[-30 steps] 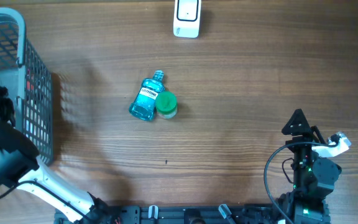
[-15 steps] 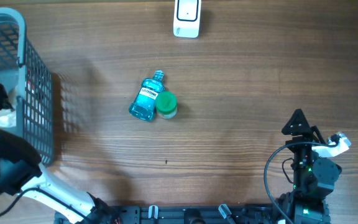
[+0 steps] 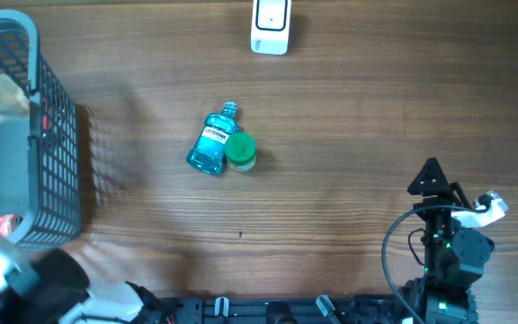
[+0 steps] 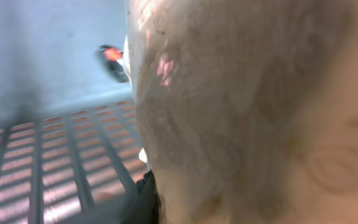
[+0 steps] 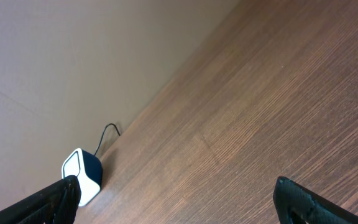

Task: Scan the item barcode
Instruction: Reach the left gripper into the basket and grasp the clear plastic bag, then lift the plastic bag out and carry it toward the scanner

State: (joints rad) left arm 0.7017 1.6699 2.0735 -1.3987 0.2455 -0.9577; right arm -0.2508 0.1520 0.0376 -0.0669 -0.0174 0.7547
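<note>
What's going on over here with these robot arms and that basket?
The left arm is at the grey basket, and a blurry pale packet fills its wrist view, apparently pinched in its shut pincer. The right pincer rests open, holding nothing. A blue mouthwash bottle and green-lidded jar lie touching mid-table; the white scanner sits at the far edge.
</note>
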